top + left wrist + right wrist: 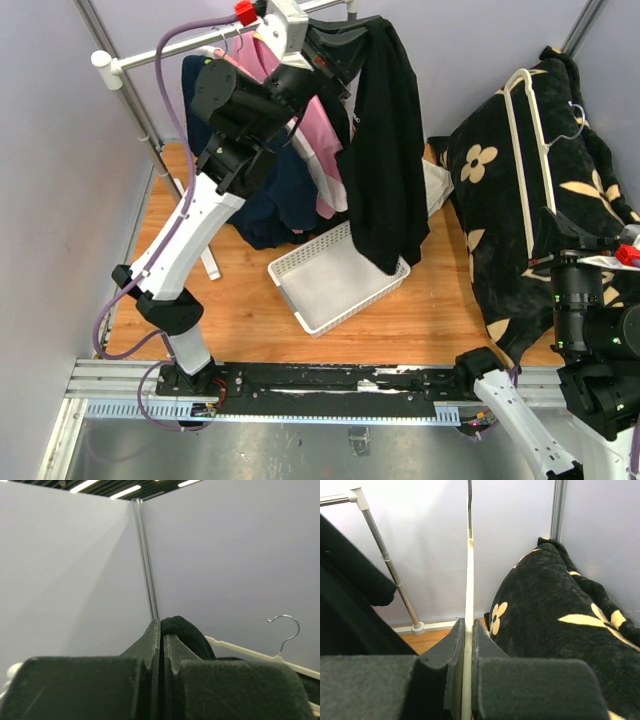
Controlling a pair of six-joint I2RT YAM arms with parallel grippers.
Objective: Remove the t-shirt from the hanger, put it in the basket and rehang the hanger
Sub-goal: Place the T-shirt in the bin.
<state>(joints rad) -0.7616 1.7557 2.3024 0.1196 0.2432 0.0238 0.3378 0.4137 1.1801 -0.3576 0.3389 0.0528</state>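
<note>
The black t-shirt (pixel 385 150) hangs in a long drape from my raised left gripper (pixel 345 45), its lower end dangling over the white basket. In the left wrist view the jaws (pixel 161 625) are shut on a fold of that black cloth (pixel 187 630). The cream hanger (pixel 530 130) stands bare at the right, against a flowered blanket and apart from the t-shirt. My right gripper (pixel 553 262) is shut on it. The right wrist view shows the hanger's thin bar (pixel 469 570) pinched between the jaws (pixel 468 623). The hanger (pixel 240 650) with its metal hook also shows in the left wrist view.
A white basket (pixel 300 275) lies on the wooden floor under the t-shirt. Pink and navy garments (pixel 300 170) hang on the metal rack (pixel 150 55) at the back left. A black blanket with cream flowers (pixel 500 200) fills the right side. Grey walls close in all round.
</note>
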